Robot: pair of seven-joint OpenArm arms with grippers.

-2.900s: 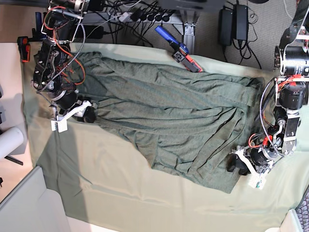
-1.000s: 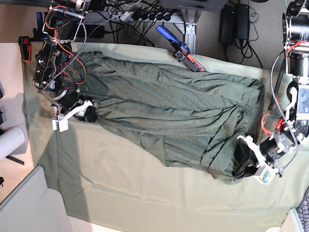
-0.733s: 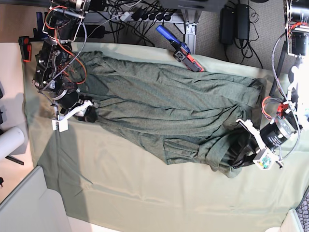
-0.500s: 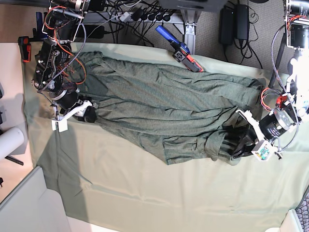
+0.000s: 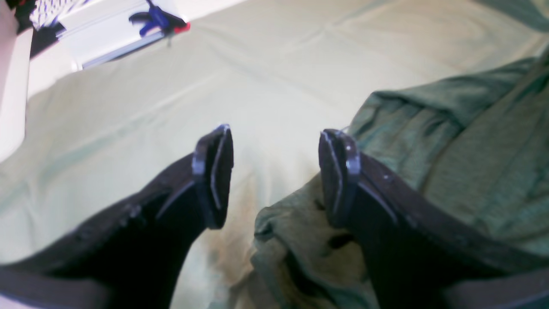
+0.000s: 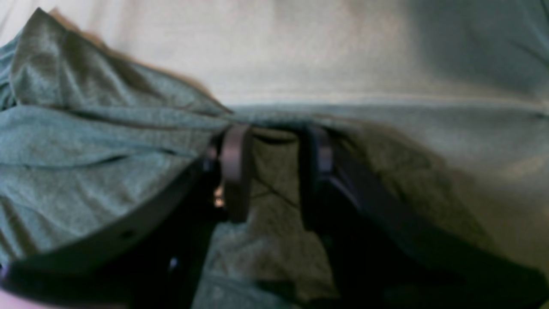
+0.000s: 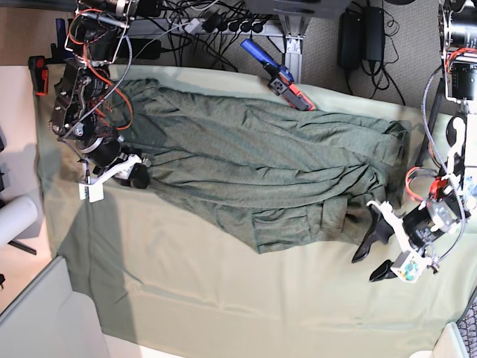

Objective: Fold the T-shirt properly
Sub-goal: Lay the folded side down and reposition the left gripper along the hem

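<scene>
The T-shirt (image 7: 253, 160), dark grey-green and wrinkled, lies spread across the pale green table cloth (image 7: 223, 298). Its lower right part is turned in on itself into a folded flap (image 7: 298, 224). In the base view my left gripper (image 7: 375, 256) is open just off the shirt's right end, with nothing between its fingers. The left wrist view shows that gripper (image 5: 274, 171) with its jaws wide apart and bunched T-shirt (image 5: 472, 150) under the right finger (image 5: 339, 180). My right gripper (image 7: 136, 173) sits at the shirt's left edge. In its wrist view the gripper (image 6: 274, 171) is part open, with T-shirt (image 6: 85, 146) showing between its jaws.
A blue and red clamp (image 7: 279, 76) lies at the table's far edge on the cloth and another shows in the left wrist view. Cables and power bricks (image 7: 361, 37) lie beyond that edge. A white roll (image 7: 15, 218) sticks in at the left.
My left gripper carried the shirt's lower right corner inward, folding it over, then opened, let go and backed away to the lower right. The right arm has not moved.
</scene>
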